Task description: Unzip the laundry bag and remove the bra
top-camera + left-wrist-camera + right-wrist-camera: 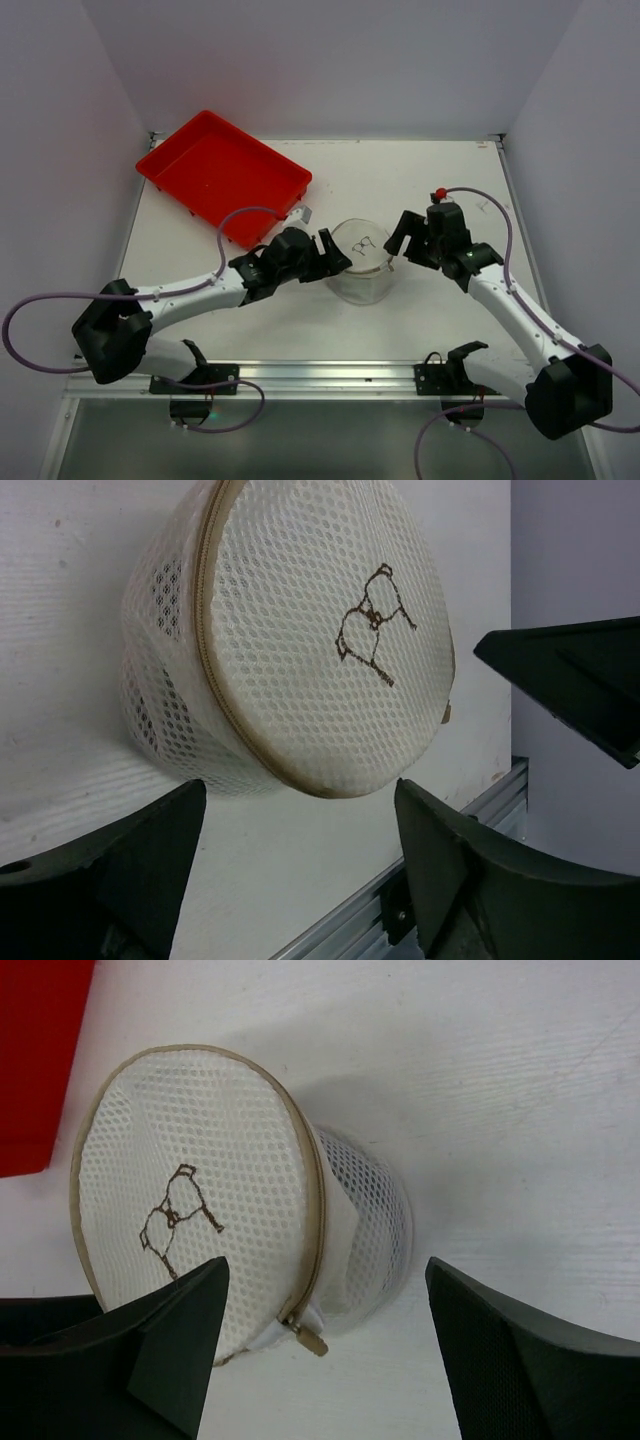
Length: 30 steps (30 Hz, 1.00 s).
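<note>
White table: zipped laundry bag between left tool and right tool, both spread.

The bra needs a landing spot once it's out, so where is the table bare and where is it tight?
Bare table lies beyond the laundry bag, right of the red tray, and nearer, between bag and front rail. Crowded: left claw and right claw flank the bag.

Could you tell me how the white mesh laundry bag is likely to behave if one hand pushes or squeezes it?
The laundry bag probably feels light and would slide or tip when pushed, since it is thin open mesh resting on the smooth table. Its mesh wall likely collapses under a squeeze; the zipper rim looks firmer.
</note>
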Each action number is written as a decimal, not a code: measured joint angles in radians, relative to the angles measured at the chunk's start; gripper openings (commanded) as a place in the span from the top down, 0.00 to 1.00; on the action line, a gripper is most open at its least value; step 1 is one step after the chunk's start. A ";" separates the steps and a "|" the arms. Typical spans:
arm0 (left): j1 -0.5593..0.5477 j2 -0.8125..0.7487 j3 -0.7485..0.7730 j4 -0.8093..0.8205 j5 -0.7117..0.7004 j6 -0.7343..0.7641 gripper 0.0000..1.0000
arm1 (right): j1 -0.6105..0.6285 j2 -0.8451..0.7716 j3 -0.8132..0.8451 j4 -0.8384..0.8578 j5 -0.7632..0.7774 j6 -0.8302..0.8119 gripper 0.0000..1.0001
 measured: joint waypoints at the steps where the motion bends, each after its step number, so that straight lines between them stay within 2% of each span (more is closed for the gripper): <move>1: 0.000 0.014 0.000 0.018 -0.003 -0.013 0.27 | -0.001 0.026 0.000 0.013 -0.019 0.000 0.21; 2: 0.000 0.028 0.000 0.033 -0.006 -0.020 0.30 | -0.002 0.048 0.000 0.030 -0.034 0.002 0.24; 3: 0.000 0.042 0.000 0.045 -0.008 -0.023 0.38 | -0.002 0.065 -0.003 0.047 -0.047 0.003 0.28; 5: 0.000 0.068 0.000 0.057 -0.011 -0.030 0.48 | -0.002 0.088 -0.026 0.102 -0.078 0.008 0.41; 6: 0.000 0.079 0.000 0.061 -0.013 -0.030 0.58 | -0.002 0.092 -0.043 0.126 -0.097 0.013 0.46; 7: 0.000 0.089 0.001 0.065 -0.015 -0.034 0.62 | -0.002 0.092 -0.065 0.152 -0.111 0.018 0.58; 10: 0.006 0.115 0.008 0.066 -0.016 -0.026 0.75 | -0.002 0.091 -0.130 0.204 -0.153 0.031 0.80; 11: 0.010 0.123 0.015 0.065 -0.016 -0.018 0.78 | -0.001 0.089 -0.154 0.217 -0.166 0.035 0.91; 13: 0.021 0.135 0.033 0.055 -0.008 -0.001 0.83 | 0.004 0.076 -0.200 0.236 -0.184 0.055 0.98; 15: 0.036 0.141 0.047 0.041 0.011 0.026 0.86 | 0.012 0.036 -0.240 0.259 -0.196 0.081 1.00; 22: 0.131 0.163 0.114 -0.029 0.097 0.178 0.87 | 0.151 -0.174 -0.314 0.308 -0.195 0.213 1.00; 26: 0.176 0.206 0.198 -0.070 0.165 0.285 0.84 | 0.237 -0.201 -0.321 0.347 -0.184 0.307 1.00; 27: 0.180 0.219 0.224 -0.088 0.175 0.312 0.80 | 0.251 -0.198 -0.322 0.354 -0.175 0.331 1.00; 28: 0.183 0.236 0.256 -0.101 0.185 0.342 0.69 | 0.261 -0.195 -0.322 0.360 -0.167 0.352 1.00; 30: 0.187 0.243 0.275 -0.113 0.190 0.367 0.54 | 0.271 -0.182 -0.322 0.366 -0.158 0.383 0.98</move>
